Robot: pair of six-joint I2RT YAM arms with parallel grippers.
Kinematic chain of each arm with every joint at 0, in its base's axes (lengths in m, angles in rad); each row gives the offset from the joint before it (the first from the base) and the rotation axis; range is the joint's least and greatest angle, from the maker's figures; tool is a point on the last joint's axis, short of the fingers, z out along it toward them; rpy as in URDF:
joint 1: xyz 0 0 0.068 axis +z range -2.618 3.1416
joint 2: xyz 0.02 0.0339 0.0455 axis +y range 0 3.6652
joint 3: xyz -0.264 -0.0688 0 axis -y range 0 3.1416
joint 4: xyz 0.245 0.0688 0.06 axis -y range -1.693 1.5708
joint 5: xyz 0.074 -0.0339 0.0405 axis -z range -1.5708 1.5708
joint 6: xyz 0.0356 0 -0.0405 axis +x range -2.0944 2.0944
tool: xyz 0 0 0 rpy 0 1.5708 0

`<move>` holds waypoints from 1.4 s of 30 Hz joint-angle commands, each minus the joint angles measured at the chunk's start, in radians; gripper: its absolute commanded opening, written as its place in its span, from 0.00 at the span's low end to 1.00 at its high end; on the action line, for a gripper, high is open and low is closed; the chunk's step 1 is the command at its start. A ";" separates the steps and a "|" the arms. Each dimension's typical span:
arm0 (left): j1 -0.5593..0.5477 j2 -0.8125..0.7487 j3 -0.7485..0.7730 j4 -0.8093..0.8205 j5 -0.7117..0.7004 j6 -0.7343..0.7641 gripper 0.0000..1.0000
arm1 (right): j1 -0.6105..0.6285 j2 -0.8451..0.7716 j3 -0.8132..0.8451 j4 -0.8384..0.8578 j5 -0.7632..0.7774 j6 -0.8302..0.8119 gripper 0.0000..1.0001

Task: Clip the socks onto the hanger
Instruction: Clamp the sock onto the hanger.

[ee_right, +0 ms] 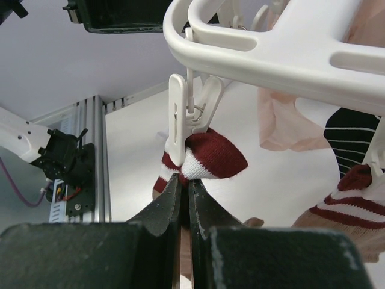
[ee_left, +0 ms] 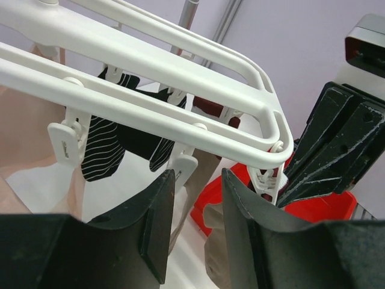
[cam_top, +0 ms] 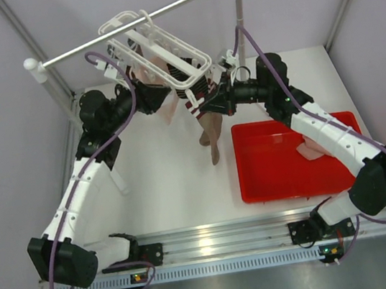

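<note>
The white lattice hanger [cam_top: 163, 43] [ee_left: 180, 78] [ee_right: 289, 48] hangs from the rail with several socks clipped under it. My right gripper [ee_right: 185, 180] [cam_top: 199, 104] is shut on the dark-red, white-striped cuff of a taupe sock [ee_right: 210, 156] [cam_top: 212, 138], right below a white clip [ee_right: 179, 120] that touches the cuff. The sock's foot hangs limp. My left gripper [ee_left: 198, 180] [cam_top: 162, 93] is open under the hanger's corner. Another clip [ee_left: 183, 165] sits just beyond its left finger, with nothing between the jaws. Black striped cuffs [ee_left: 102, 144] and a pale pink sock [ee_right: 289, 120] also hang from clips.
A red tray [cam_top: 277, 175] lies on the white table at the right, with one pale pink sock [cam_top: 311, 148] in it under the right forearm. The long white rail [cam_top: 131, 24] on poles crosses the back. Purple walls close in both sides.
</note>
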 commanded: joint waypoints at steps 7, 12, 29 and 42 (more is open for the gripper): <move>0.002 0.030 0.047 0.127 0.018 0.025 0.38 | -0.019 -0.017 0.065 -0.013 -0.049 -0.018 0.00; 0.002 0.043 0.055 0.136 -0.008 0.023 0.28 | -0.022 -0.014 0.070 -0.014 -0.060 -0.013 0.00; 0.002 0.059 0.070 0.084 0.052 0.005 0.00 | -0.094 0.026 0.078 -0.021 -0.065 0.031 0.20; -0.006 0.069 0.098 0.044 0.067 -0.031 0.00 | -0.102 -0.098 0.015 0.128 -0.046 0.186 0.26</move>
